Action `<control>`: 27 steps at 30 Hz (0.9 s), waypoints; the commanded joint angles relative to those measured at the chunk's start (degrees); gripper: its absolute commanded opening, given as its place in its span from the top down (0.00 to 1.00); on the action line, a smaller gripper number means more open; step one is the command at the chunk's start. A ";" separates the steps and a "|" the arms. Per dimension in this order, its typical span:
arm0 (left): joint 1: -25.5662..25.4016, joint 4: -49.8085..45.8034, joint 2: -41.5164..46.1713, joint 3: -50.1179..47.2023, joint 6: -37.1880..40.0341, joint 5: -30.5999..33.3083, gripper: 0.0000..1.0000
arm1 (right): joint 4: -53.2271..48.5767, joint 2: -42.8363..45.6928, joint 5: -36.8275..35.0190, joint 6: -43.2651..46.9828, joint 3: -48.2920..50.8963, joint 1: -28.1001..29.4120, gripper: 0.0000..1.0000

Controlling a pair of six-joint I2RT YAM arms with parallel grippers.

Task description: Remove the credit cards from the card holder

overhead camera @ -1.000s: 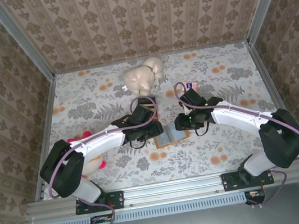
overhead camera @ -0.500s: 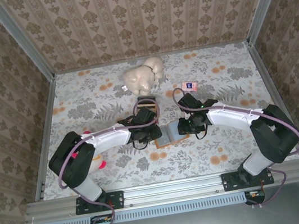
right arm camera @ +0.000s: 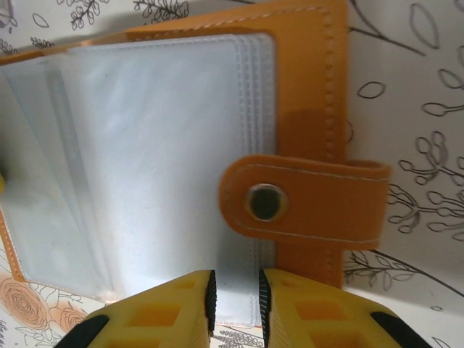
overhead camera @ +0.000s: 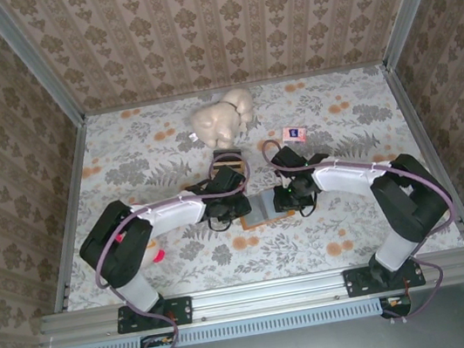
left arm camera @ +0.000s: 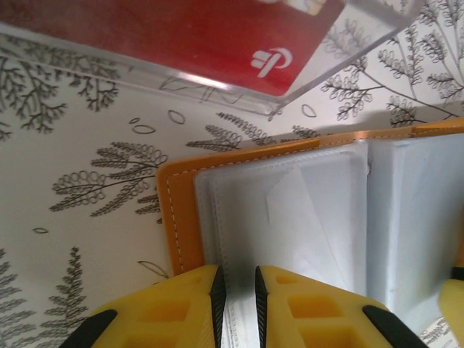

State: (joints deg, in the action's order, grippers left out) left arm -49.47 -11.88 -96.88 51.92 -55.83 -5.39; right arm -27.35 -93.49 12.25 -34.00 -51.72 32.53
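The card holder lies open on the flowered table between my two grippers. It is tan-orange, with clear grey-white sleeves. My left gripper is down on its left half. In the left wrist view, its yellow fingers stand a narrow gap apart over the sleeve edges beside the orange border. My right gripper is at the right half. Its fingers are nearly closed over the sleeves' lower edge, beside the snap tab. A red credit card rests on clear plastic just beyond the holder.
A cream plush toy sits at the back of the table. A small pink packet lies behind the right arm. A pink-and-white object shows by the left arm's base. Metal rails and patterned walls enclose the table.
Both grippers have moved down onto the open card holder, and their jaws have narrowed. The holder has stayed in place.
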 commanded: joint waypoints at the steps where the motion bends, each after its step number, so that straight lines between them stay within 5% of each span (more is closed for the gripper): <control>1: -0.49 -0.50 -1.61 1.29 0.71 -1.60 0.79 | 1.49 -0.95 3.28 0.69 -1.18 0.40 0.80; 15: -0.94 -1.80 0.24 2.15 2.00 -2.01 0.75 | -1.30 1.38 -4.28 -1.75 3.69 0.27 0.88; 27: -2.10 -3.83 4.42 0.36 0.04 0.68 0.67 | 0.57 5.49 -2.23 -8.43 9.20 0.38 0.88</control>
State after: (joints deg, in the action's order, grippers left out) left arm -51.00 -14.04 -95.48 52.95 -55.31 -6.15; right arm -23.79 -89.78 10.90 -38.87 -45.47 32.53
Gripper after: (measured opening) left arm 0.329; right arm 0.123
